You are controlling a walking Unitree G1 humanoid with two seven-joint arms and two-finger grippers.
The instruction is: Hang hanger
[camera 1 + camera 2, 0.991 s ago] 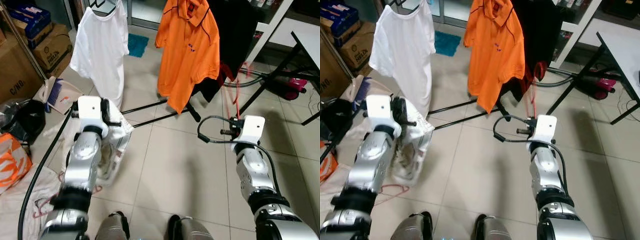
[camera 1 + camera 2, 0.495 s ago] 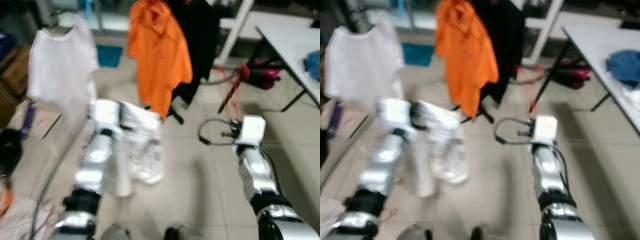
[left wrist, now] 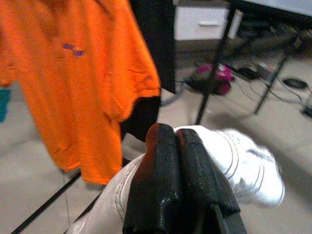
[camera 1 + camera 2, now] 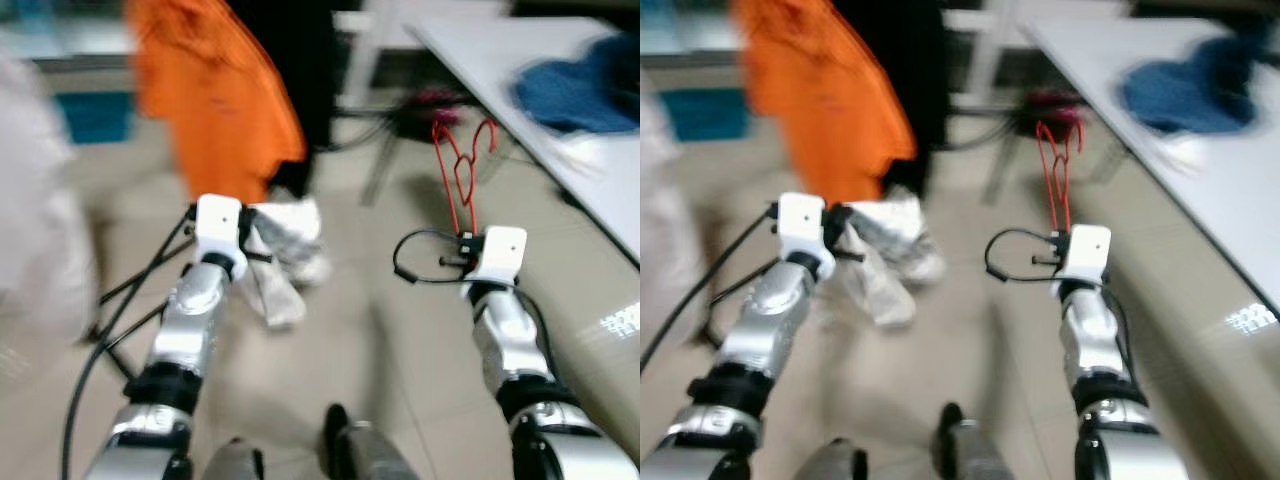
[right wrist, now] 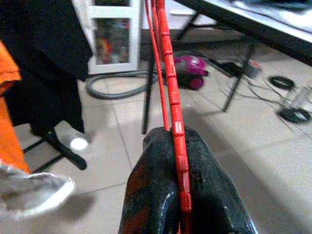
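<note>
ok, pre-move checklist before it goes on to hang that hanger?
1. Right gripper shut on red hanger: ok.
2. Hanger upright above the gripper, clear of the white table: ok.
3. Left gripper shut on white garment: ok.
4. Garment off the floor: cannot tell.
5. Head views sharp enough to aim: not ok, blurred.
6. Free spot beside the orange shirt: cannot tell.

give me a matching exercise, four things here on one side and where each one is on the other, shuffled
Things:
1. red hanger
2. white garment
3. orange shirt
4. blue cloth

Places:
A. on the white table
B. clamped in the right gripper
C. hanging beside a black garment
D. clamped in the left gripper

Pairs: 1-B, 2-D, 3-C, 4-A
</note>
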